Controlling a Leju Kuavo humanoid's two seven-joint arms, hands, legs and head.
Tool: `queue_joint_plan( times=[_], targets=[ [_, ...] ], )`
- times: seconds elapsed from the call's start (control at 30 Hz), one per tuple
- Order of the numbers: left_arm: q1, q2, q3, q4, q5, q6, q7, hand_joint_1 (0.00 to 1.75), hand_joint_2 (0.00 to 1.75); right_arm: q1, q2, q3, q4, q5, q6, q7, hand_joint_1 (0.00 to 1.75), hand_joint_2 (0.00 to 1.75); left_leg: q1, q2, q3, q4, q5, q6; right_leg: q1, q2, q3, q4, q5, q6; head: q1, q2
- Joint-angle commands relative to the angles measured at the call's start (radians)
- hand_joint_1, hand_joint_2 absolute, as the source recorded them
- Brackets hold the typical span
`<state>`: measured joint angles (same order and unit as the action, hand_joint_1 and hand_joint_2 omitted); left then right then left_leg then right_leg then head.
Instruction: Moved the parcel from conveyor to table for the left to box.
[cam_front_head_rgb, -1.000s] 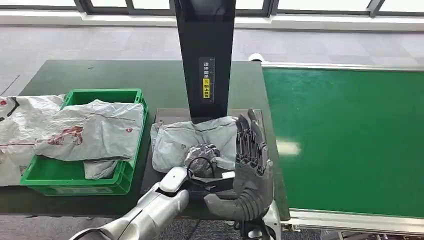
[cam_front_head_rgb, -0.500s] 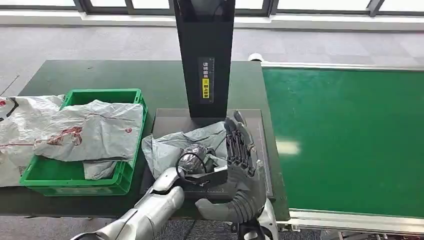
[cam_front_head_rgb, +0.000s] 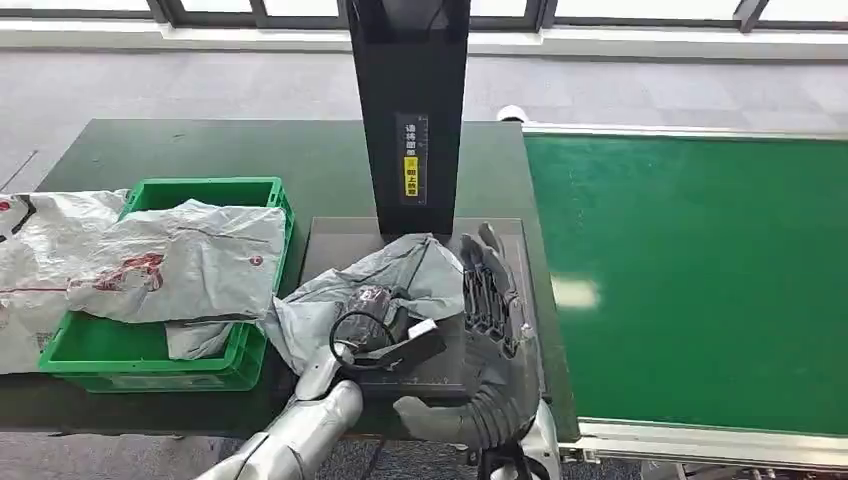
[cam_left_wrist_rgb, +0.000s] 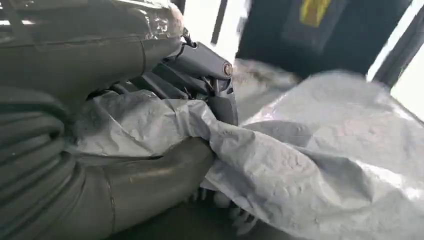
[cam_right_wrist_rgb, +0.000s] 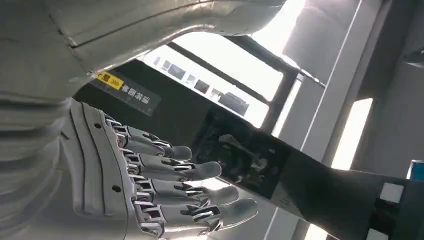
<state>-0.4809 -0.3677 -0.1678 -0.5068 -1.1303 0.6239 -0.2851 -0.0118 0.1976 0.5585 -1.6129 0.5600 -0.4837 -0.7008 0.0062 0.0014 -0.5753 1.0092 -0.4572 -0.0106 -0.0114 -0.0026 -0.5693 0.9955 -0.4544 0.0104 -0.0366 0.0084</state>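
Grey plastic parcel (cam_front_head_rgb: 375, 285) lay crumpled on the dark pad (cam_front_head_rgb: 500, 345), gripped by the left hand (cam_front_head_rgb: 372, 318), its long axis toward the green bin (cam_front_head_rgb: 150, 362). Right hand (cam_front_head_rgb: 497, 330) stood beside it, fingers (cam_right_wrist_rgb: 170, 170) straight, holding nothing.

The head view looks forward and down from high on the robot over the tabletop (cam_front_head_rgb: 200, 150), with the conveyor (cam_front_head_rgb: 690, 280) on the right. The left wrist view sits very close behind the parcel (cam_left_wrist_rgb: 310, 165). The right wrist view looks upward along its fingers (cam_right_wrist_rgb: 170, 170). All three share the black scanner post (cam_front_head_rgb: 410, 110).
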Motion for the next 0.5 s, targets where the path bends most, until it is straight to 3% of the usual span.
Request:
queue_joint_plan(
  times=[0.03,0.3,0.5],
  targets=[
    [0.425,0.019,0.137,-1.324,-0.041,0.074,-0.108,1.75,1.75,0.079,-0.007,-0.030,-0.007,0.005,-0.032,0.003,0.00,1.75,0.000,0.006,-0.002,0.000,-0.002,0.000,0.000,0.006,-0.004,0.000,0.000,-0.001,0.000,0.000],
    [0.413,0.019,0.199,-1.420,0.041,0.074,-0.175,1.75,1.75,0.088,-0.003,-0.035,-0.009,0.010,-0.047,0.003,0.00,1.75,0.001,0.007,-0.004,-0.002,-0.002,0.000,0.001,0.007,-0.007,-0.002,0.000,-0.001,0.000,0.000],
    [0.417,0.019,0.302,-1.582,0.218,0.074,-0.306,1.75,1.75,0.105,-0.002,-0.033,-0.014,0.023,-0.050,0.003,0.00,1.75,0.001,0.007,-0.004,-0.002,-0.002,-0.001,0.001,0.007,-0.007,-0.002,0.000,-0.001,0.000,0.000]
  ],
)
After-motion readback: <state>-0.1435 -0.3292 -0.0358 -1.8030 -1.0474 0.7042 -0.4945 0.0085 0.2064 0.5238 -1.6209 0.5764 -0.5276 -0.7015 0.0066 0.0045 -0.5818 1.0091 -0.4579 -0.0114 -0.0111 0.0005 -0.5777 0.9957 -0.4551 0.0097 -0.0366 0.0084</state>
